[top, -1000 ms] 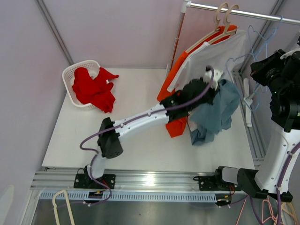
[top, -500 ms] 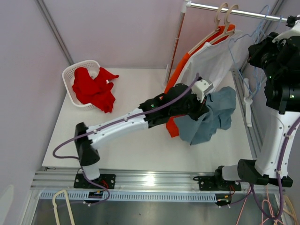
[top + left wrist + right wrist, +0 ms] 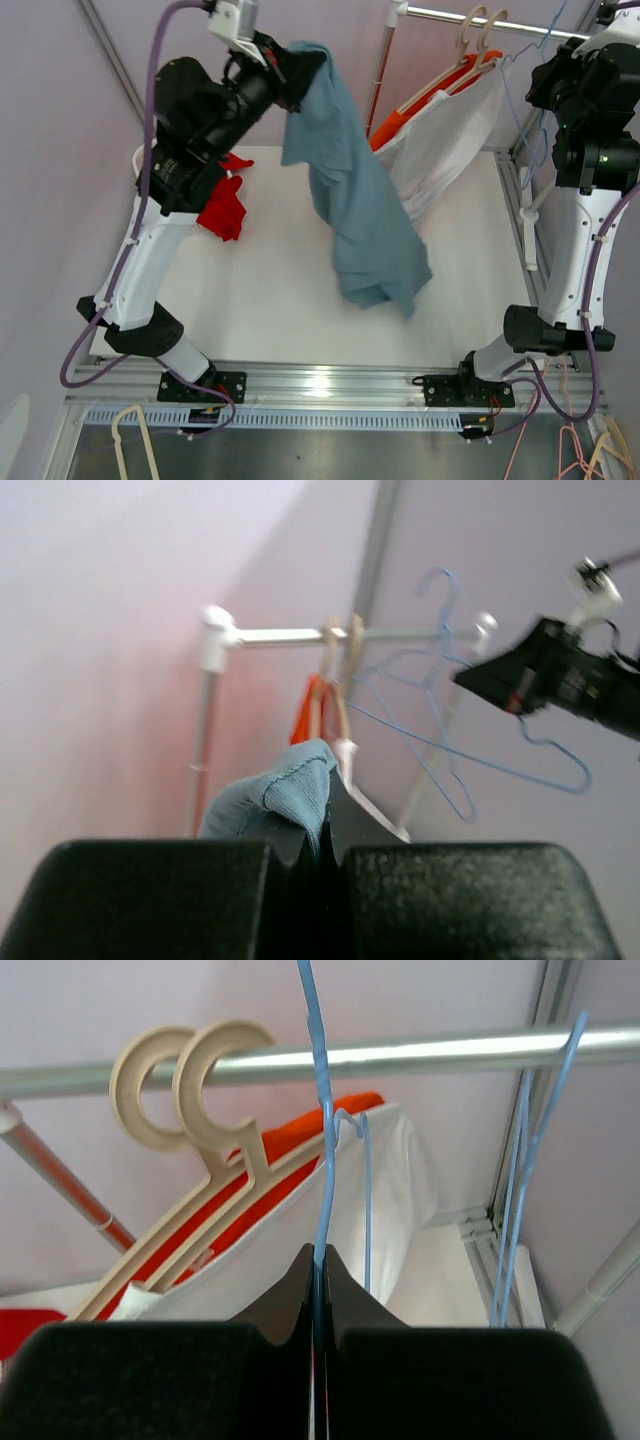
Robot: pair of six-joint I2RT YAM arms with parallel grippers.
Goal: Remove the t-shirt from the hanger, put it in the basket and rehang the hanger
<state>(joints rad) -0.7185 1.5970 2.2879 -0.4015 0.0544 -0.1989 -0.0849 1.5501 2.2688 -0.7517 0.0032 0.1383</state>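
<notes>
Your left gripper (image 3: 318, 880) is pressed together on a fold of the blue-grey t-shirt (image 3: 360, 200), and in the wrist view the cloth bunches out just above the black pads (image 3: 160, 900). That arm is raised high over the far left of the table (image 3: 280, 300). The t-shirt hangs from the pinch in one long drape toward the table's middle; you cannot tell from above whether its hem touches the surface. It is off the blue wire hanger (image 3: 322, 1110) and well apart from it. Your right gripper (image 3: 317, 1260) is pinched on that hanger's wire, up by the metal rail (image 3: 400, 1055) at the far right. Beside it on the rail, two beige hangers (image 3: 228, 1165) carry a white garment (image 3: 445, 140) and an orange garment (image 3: 420, 108). A red garment (image 3: 225, 205) lies behind the left arm, at a white basket (image 3: 138, 158)
</notes>
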